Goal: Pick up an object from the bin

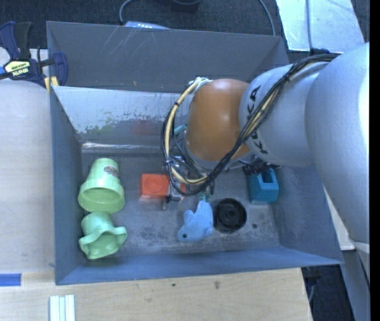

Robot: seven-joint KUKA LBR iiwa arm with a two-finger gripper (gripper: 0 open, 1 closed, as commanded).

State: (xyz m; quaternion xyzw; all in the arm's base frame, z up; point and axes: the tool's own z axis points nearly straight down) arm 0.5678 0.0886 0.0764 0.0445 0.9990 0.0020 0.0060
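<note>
- Nearest the camera is the silver arm [330,112], which reaches in from the view's right, with its orange cover [217,119] and looped cables [174,154] above the floor of the bin [66,179].
- Below the cover, the gripper [175,194] comes down just beside the orange block [154,186], at the block's right edge. Whether the two touch cannot be told.
- The cover and cables hide most of the jaws, so how far open they stand cannot be told. Nothing can be seen held between them.
- The orange block lies flat on the bin floor, apart from everything else. It is the thing nearest the gripper, so it is the likely pick.
- By its look the block is small, light and stiff, with flat sides and squared corners, so it should neither crush nor roll.
- The best hold is probably across two opposite flat sides, low and centred, so that it does not twist out. If its faces are smooth plastic, a grip on a corner could slip.
- Right of the block and nearer the front wall lies a light blue figure [197,223], which looks soft. A black ring [230,215] is just beyond it.
- Further right of the block sits a blue block [263,184].
- Left of the orange block a green cup [101,186] lies on its side. A second green cup-like piece [102,236] lies in front of that.
</note>
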